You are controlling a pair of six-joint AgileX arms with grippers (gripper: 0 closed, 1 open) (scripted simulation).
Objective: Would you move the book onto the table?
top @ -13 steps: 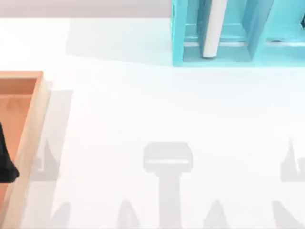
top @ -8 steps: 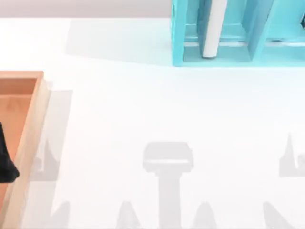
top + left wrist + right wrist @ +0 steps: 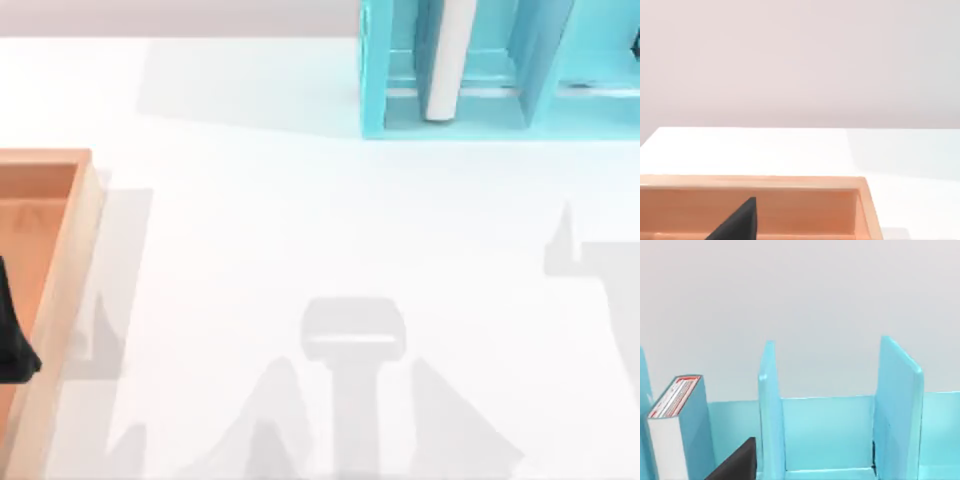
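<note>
Now the right arm is approaching: the book (image 3: pixel 675 430) stands upright in the shelf (image 3: pixel 830 432) ahead; its finger spread I cannot tell. Next, line up on the book.

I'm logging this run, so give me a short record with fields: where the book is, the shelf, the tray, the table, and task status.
book: the book stands upright in a compartment of the cyan shelf unit, white page edges facing out
shelf: at the table's far edge, right of centre in the top view
tray: wooden tray at the table's left edge, the left gripper's finger over it
table: the table, white, crossed by arm shadows
status: book not yet on the table
</note>
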